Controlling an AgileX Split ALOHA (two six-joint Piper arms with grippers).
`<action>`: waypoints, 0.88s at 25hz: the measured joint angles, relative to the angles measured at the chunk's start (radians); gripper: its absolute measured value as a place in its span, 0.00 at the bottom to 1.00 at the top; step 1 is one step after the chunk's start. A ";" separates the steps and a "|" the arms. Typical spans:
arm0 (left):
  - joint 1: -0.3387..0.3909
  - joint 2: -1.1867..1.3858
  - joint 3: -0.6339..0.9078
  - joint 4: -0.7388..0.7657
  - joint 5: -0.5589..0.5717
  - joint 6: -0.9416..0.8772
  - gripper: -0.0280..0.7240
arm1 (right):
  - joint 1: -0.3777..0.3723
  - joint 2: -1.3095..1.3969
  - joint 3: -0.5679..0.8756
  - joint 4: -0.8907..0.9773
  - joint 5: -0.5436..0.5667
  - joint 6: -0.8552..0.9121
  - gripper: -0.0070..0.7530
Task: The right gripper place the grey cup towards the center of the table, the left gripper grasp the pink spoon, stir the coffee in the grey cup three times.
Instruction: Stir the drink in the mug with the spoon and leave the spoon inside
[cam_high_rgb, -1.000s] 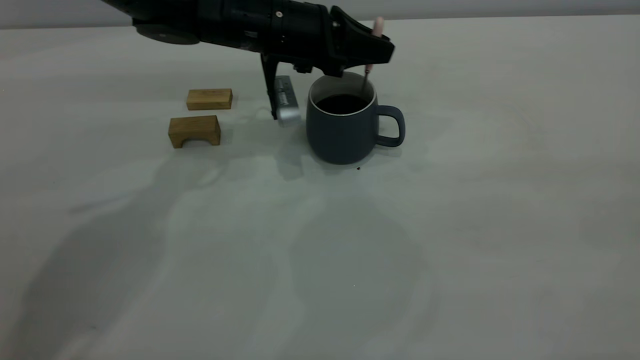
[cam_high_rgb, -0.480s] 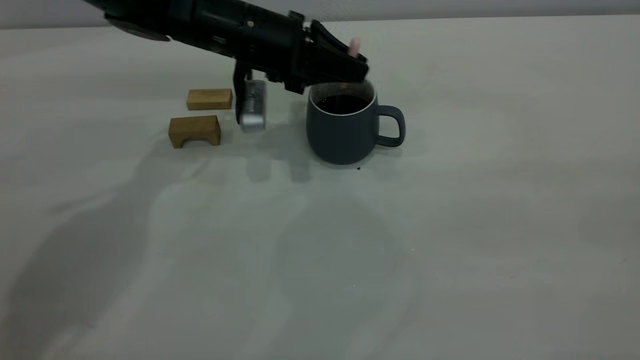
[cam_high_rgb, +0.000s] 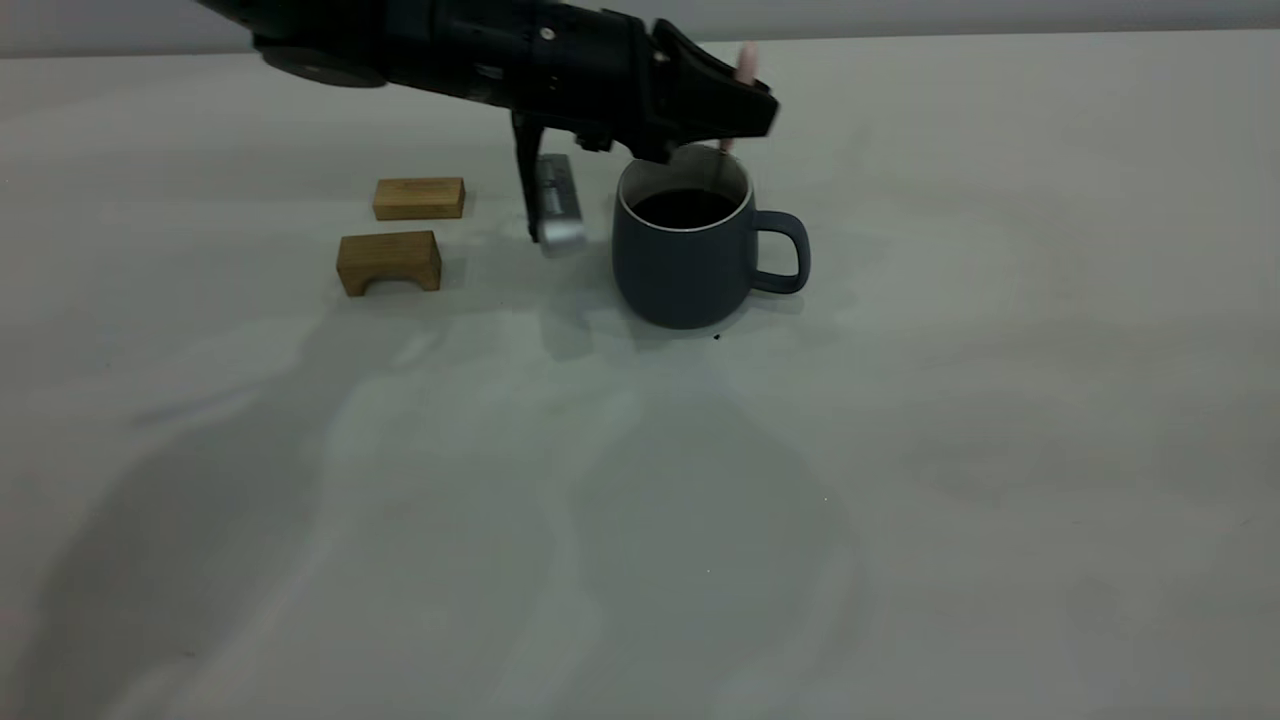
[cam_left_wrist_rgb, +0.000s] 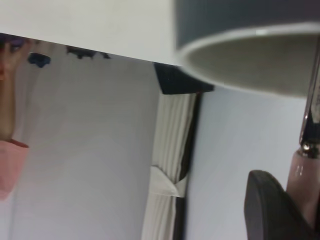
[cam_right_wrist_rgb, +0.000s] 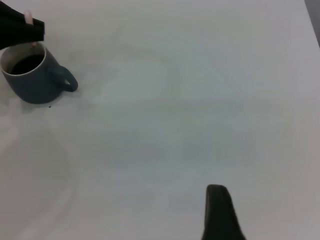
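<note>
Overhead, left gripper (cam_high_rgb: 748, 108) fingers clamping pink spoon (cam_high_rgb: 745, 62) above pale table (cam_high_rgb: 900, 450).

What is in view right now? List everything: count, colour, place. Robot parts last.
grey cup: one, dark blue-grey with off-white inside, standing upright mid-table, handle toward the exterior view's right.
coffee: one pool, near black, inside the grey cup.
pink spoon: one, pale pink handle and metal neck, upright, reaching down into the cup at its far rim.
wooden blocks: two, brown, left of the cup; one flat, one notched underneath.
dark speck: one, on the table just in front of the cup.
table: one, pale grey-white.
left end effector: one, black, above the cup, clamped on the spoon handle.
right end effector: one, black, over bare table, far from the cup.
</note>
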 joint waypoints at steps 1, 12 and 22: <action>-0.004 0.000 0.000 0.005 0.007 0.000 0.21 | 0.000 0.000 0.000 0.000 0.000 0.000 0.70; -0.005 0.000 -0.007 0.215 0.084 0.002 0.22 | 0.000 0.000 0.000 0.000 0.000 0.000 0.70; -0.005 -0.072 -0.008 0.550 0.168 0.021 0.78 | 0.000 0.000 0.000 0.000 0.000 0.000 0.70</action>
